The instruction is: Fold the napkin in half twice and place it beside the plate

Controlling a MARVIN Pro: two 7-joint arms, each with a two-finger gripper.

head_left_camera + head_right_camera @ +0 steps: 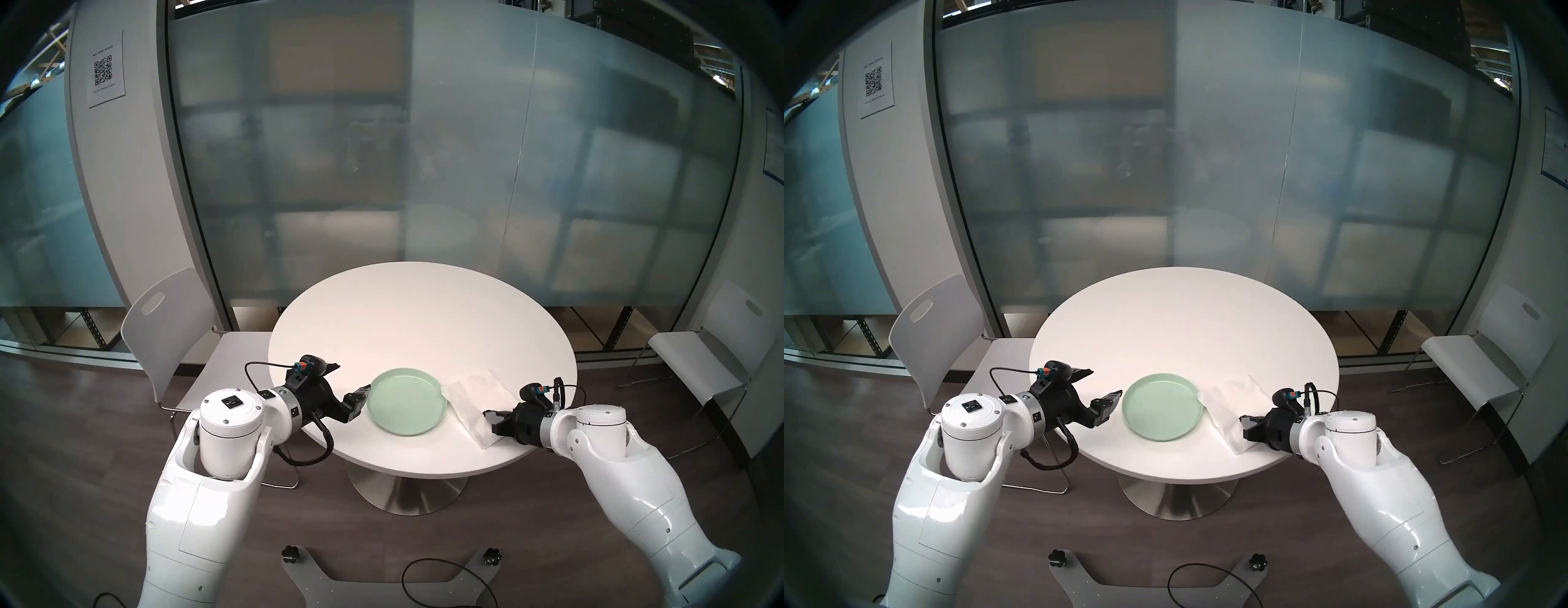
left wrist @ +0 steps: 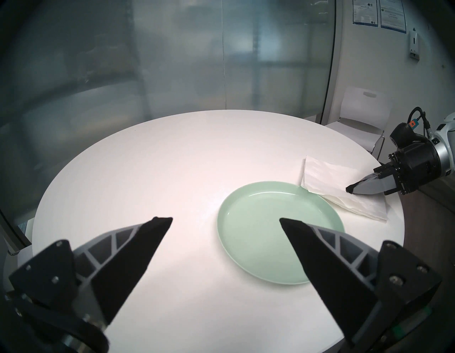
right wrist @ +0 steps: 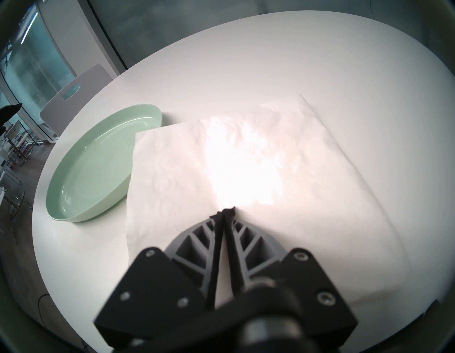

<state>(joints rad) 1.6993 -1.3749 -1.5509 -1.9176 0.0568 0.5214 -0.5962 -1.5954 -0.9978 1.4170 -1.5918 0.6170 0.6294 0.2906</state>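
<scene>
Right gripper (image 3: 225,212) pressed together, tips over the folded napkin (image 3: 246,157); a pinch cannot be told. Napkin lies right of the plate (image 3: 98,162), one corner overlapping its rim. Light, limp, tear-prone: judged best taken at a free corner; left gripper (image 2: 225,221) spread.

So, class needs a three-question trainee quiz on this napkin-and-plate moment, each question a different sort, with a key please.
1. True or false: the left gripper is shut on the plate.
2. Multiple choice: where does the napkin lie?
A. in the middle of the plate
B. on the table, on the plate's right, one corner over the rim
C. on a chair
3. Fill in: the right gripper has its fingertips pressed ____ above the napkin.

Key
1. False: its jaws stand wide apart, short of the plate, holding nothing.
2. B
3. together; whether they pinch any of the sheet cannot be told.
</scene>
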